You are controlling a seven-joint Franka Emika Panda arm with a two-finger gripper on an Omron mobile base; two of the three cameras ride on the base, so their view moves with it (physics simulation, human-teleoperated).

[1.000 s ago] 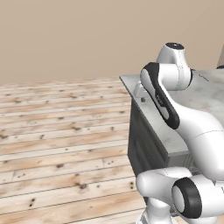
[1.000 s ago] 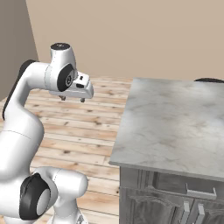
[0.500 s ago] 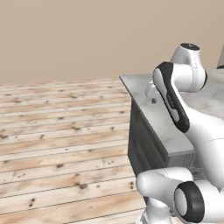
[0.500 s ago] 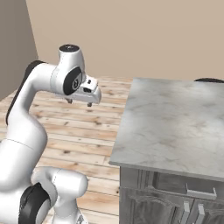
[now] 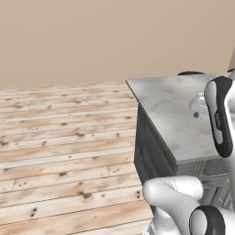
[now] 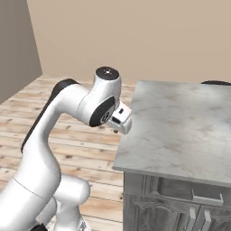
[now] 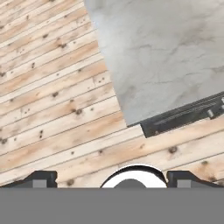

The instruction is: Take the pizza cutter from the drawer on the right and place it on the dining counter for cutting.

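Observation:
The dining counter [image 6: 180, 122] is a light grey marbled slab on a dark grey cabinet; it also lies at the upper right of the hand view [image 7: 162, 52]. My gripper [image 6: 121, 127] hangs at the slab's left front corner, above the wooden floor. It is open, its finger tips [image 7: 41, 177] standing wide apart with nothing between them. In the left base view the gripper [image 5: 196, 110] peeks out beside my forearm, over the slab. A dark panelled drawer [image 6: 180, 189] under the counter edge is shut, with a bar handle [image 6: 205, 197]. The pizza cutter is hidden.
Light wooden floor [image 5: 64, 151] spreads to the left of the counter. A beige wall [image 6: 135, 36] runs behind. A dark rounded object [image 6: 217, 83] sits at the counter's far edge. Two cabinet door handles [image 6: 197, 220] stand below the drawer.
My arm has swung right and back. The gripper has travelled from over the open floor to the counter's left front corner. The base and the counter have stayed put.

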